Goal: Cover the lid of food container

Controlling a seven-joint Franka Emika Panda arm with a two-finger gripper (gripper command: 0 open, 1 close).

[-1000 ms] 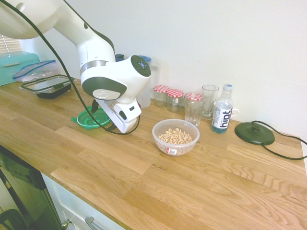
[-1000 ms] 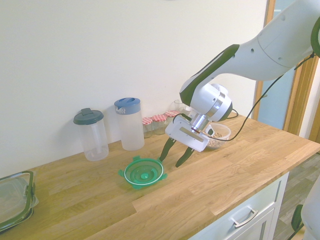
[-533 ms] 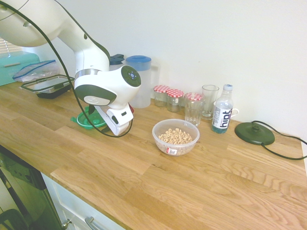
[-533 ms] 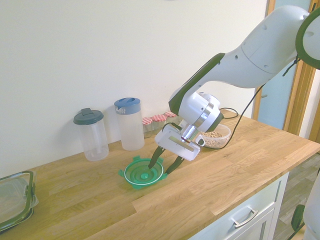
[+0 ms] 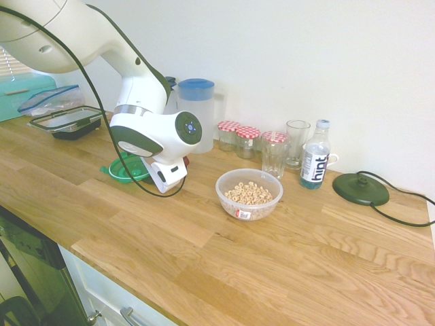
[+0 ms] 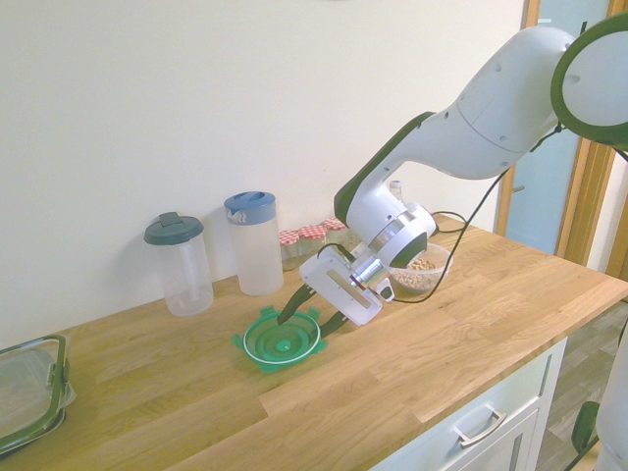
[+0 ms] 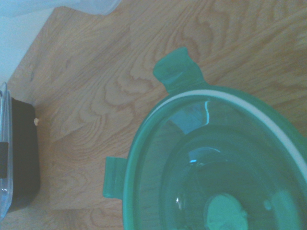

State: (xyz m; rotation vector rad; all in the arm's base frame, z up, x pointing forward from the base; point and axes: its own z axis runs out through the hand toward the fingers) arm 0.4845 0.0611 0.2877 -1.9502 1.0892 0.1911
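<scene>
Fingers [image 6: 292,305] spread, tips at lid's edge on bowl side; contact unclear. Lid [image 6: 282,340] flat on worktop [image 6: 392,392], set back from front edge. Jugs [image 6: 258,245] [image 6: 186,265] between lid and wall. Bare wood between lid and bowl [image 5: 249,195]. Lid: round, translucent green, pale ring, snap tabs outward, oval centre piece.
</scene>
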